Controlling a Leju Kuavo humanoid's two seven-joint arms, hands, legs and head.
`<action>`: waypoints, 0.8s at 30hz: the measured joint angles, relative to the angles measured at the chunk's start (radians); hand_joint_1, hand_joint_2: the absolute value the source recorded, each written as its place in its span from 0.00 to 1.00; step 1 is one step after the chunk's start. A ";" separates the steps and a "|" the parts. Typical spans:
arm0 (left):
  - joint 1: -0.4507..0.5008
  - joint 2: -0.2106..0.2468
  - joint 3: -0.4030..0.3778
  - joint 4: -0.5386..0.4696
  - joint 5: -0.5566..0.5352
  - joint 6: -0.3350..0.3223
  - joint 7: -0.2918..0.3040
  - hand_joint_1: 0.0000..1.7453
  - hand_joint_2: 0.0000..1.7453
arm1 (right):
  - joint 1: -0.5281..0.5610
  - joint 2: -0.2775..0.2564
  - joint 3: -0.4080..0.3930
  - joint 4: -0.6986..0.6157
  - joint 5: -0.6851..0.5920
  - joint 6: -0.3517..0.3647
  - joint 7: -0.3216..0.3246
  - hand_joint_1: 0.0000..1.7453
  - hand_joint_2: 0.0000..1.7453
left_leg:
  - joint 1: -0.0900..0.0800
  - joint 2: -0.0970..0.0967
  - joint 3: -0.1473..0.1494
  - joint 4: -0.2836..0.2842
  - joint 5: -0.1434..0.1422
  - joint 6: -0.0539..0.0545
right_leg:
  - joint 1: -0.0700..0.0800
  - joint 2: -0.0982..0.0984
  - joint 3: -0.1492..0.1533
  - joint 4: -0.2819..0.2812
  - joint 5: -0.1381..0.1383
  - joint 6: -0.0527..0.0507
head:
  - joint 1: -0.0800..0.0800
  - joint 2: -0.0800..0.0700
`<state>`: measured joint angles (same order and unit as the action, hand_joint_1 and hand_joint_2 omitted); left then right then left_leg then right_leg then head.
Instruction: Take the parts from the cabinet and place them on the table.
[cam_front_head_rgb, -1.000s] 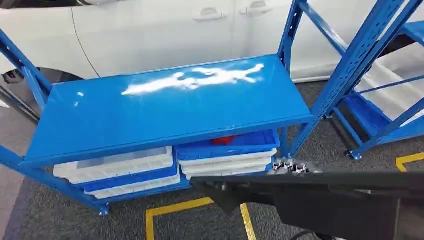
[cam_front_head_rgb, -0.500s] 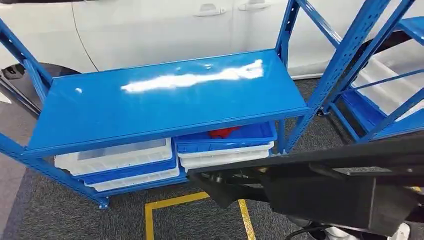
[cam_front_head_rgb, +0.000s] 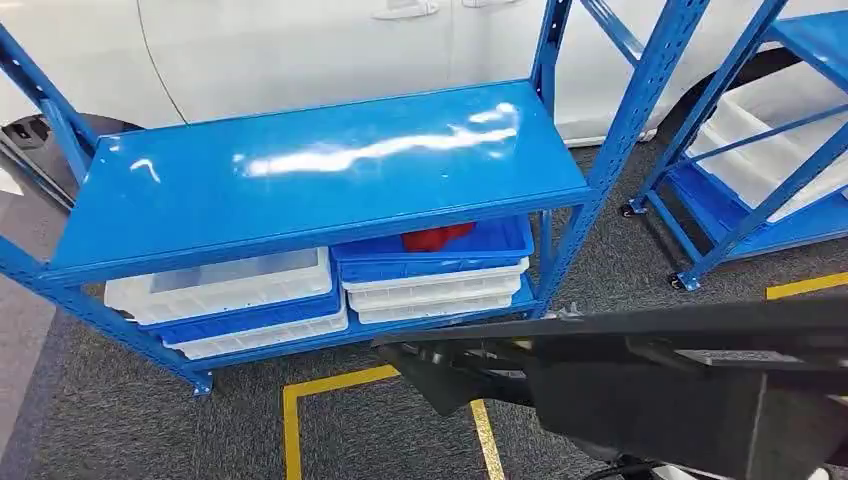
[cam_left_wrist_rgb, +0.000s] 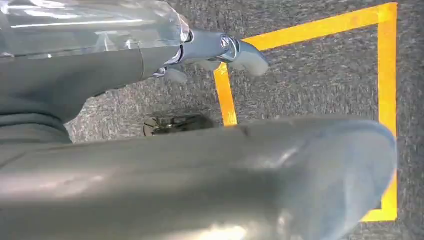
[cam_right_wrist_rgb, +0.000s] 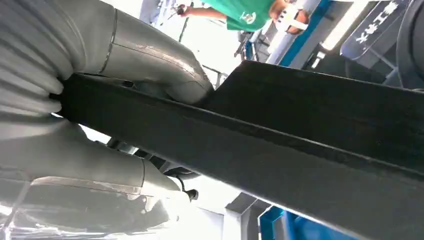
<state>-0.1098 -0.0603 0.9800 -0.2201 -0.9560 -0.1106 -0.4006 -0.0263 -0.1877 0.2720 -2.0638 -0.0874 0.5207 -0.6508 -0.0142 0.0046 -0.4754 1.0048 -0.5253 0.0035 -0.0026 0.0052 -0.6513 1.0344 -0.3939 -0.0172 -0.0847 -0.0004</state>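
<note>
A large flat black part (cam_front_head_rgb: 650, 380) crosses the lower right of the head view, its pointed end near the yellow floor tape. In the right wrist view my right hand (cam_right_wrist_rgb: 100, 165) grips this black part (cam_right_wrist_rgb: 300, 165), with grey fingers on both sides of its edge. My left hand (cam_left_wrist_rgb: 215, 165) hangs over the grey carpet with its thick thumb and a finger (cam_left_wrist_rgb: 225, 50) apart and nothing between them. The blue cabinet (cam_front_head_rgb: 320, 180) stands ahead with a bare top shelf. A blue tray (cam_front_head_rgb: 470, 255) on its low shelf holds a red part (cam_front_head_rgb: 435, 238).
White and blue trays (cam_front_head_rgb: 220, 290) are stacked on the low shelf at left. A second blue rack (cam_front_head_rgb: 740, 200) stands at right, a white car (cam_front_head_rgb: 300, 50) behind. Yellow tape (cam_front_head_rgb: 290, 420) marks the carpet. A person in a green shirt (cam_right_wrist_rgb: 240, 10) is seen past my right hand.
The whole view has shifted, so the camera moved: the cabinet now sits higher and further left. The black part takes up about as much of the lower right as a second ago.
</note>
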 joint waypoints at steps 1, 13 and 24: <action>-0.001 0.000 -0.001 0.000 0.000 0.000 0.000 0.00 0.00 | 0.000 0.000 0.001 0.000 0.000 0.000 0.000 1.00 1.00 | -0.004 -0.001 -0.007 -0.006 0.008 0.008 | -0.003 -0.002 0.002 -0.002 0.006 0.005 | 0.000 0.000; 0.002 0.001 -0.003 0.000 0.004 0.016 0.005 0.00 0.00 | -0.002 0.002 0.002 -0.008 -0.031 0.028 0.000 1.00 1.00 | 0.006 0.013 -0.150 -0.008 0.136 0.018 | -0.025 -0.008 0.080 0.116 -0.094 0.052 | 0.000 0.000; 0.005 0.003 -0.003 0.000 0.000 0.021 0.002 0.00 0.00 | -0.021 0.000 -0.005 -0.011 -0.035 0.046 0.000 1.00 1.00 | 0.021 0.004 -0.270 0.322 -0.060 -0.038 | -0.008 -0.007 0.070 -0.004 -0.066 -0.016 | -0.001 0.000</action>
<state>-0.1043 -0.0576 0.9770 -0.2201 -0.9564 -0.0900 -0.3986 -0.0477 -0.1873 0.2674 -2.0752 -0.1225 0.5665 -0.6508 0.0068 0.0091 -0.7452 1.3265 -0.5852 -0.0341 -0.0109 -0.0017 -0.5810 1.0304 -0.4595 -0.0328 -0.0858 -0.0004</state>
